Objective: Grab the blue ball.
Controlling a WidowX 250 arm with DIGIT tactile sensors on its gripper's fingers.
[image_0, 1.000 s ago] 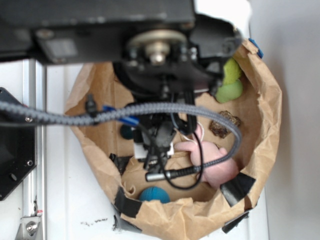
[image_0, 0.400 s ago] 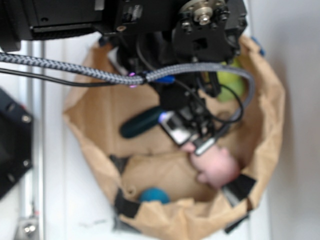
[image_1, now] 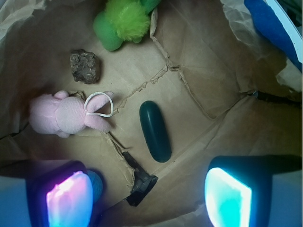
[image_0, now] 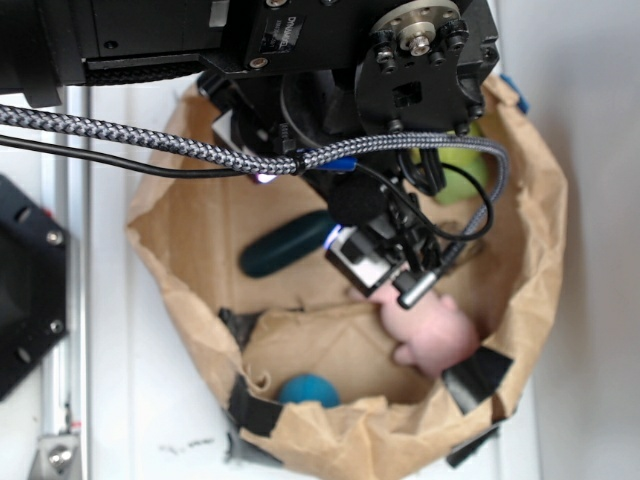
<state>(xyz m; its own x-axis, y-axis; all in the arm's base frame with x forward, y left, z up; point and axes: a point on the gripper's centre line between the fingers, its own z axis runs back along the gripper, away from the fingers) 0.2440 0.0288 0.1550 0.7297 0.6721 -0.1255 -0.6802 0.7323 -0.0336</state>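
End effector (image_1: 149,198) released, hovering; blue ball (image_0: 308,389) apparently touching the bag wall (image_0: 330,440).

Contents of one brown paper bag (image_1: 222,85): one blue ball (image_0: 308,389), lower centre of the exterior view; one dark teal capsule (image_1: 155,131), centre of the wrist view; one pink plush bunny (image_1: 66,115), left; one green plush toy (image_1: 121,22), top; one brown rock-like lump (image_1: 84,66), upper left

A white panelled tabletop (image_0: 140,400) meets a pale grey wall (image_0: 600,200).
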